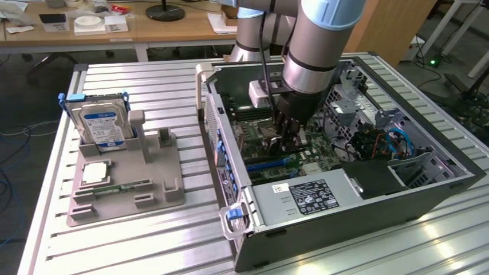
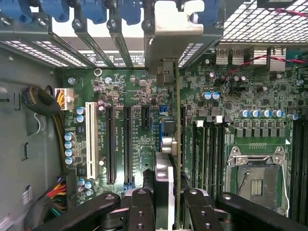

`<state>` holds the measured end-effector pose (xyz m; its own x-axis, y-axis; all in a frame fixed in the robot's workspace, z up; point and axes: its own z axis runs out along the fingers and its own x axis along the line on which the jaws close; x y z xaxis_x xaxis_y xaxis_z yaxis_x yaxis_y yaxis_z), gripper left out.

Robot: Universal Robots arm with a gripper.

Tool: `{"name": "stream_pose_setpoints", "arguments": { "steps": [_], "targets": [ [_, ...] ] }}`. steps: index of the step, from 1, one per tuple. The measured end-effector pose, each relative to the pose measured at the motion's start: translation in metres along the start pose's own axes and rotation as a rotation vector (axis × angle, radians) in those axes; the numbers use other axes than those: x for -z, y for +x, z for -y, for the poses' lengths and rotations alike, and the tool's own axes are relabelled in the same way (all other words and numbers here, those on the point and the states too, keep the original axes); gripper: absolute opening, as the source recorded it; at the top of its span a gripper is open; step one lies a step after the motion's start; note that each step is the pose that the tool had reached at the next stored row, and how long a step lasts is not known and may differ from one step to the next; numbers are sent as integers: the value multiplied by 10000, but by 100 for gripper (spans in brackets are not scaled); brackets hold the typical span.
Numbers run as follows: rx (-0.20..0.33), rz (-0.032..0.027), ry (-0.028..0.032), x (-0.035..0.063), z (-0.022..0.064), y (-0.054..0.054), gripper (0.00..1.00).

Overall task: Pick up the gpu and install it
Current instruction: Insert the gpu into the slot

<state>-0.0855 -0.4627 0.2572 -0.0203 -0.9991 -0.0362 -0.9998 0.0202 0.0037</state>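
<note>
The gpu (image 2: 177, 144) shows edge-on in the wrist view as a thin card standing upright over the motherboard (image 2: 130, 120). Its metal end bracket (image 2: 173, 29) sits at the case's rear slot openings. My gripper (image 2: 168, 199) is shut on the card, one black finger (image 2: 139, 209) on each side of it. Whether the card's edge sits down in a slot I cannot tell. In the exterior view the gripper (image 1: 289, 137) reaches down inside the open computer case (image 1: 344, 229), low over the board, and the card is mostly hidden behind the fingers.
Long expansion slots (image 2: 110, 144) and the CPU socket (image 2: 255, 178) flank the card. Blue slot latches (image 2: 96, 9) line the rear wall. Outside the case, at the exterior view's left, a grey fixture (image 1: 153, 195) holds a blue-labelled hard drive (image 1: 103, 126) and a memory stick (image 1: 114, 188).
</note>
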Motion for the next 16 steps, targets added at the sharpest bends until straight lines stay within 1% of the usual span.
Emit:
{"name": "stream_pose_setpoints", "arguments": {
  "steps": [4,8,16],
  "targets": [
    [1,1,0,-31,-19,1,28],
    [0,1,1,-90,-20,5,28],
    [2,2,39,-96,-29,5,28]
  ]
}}
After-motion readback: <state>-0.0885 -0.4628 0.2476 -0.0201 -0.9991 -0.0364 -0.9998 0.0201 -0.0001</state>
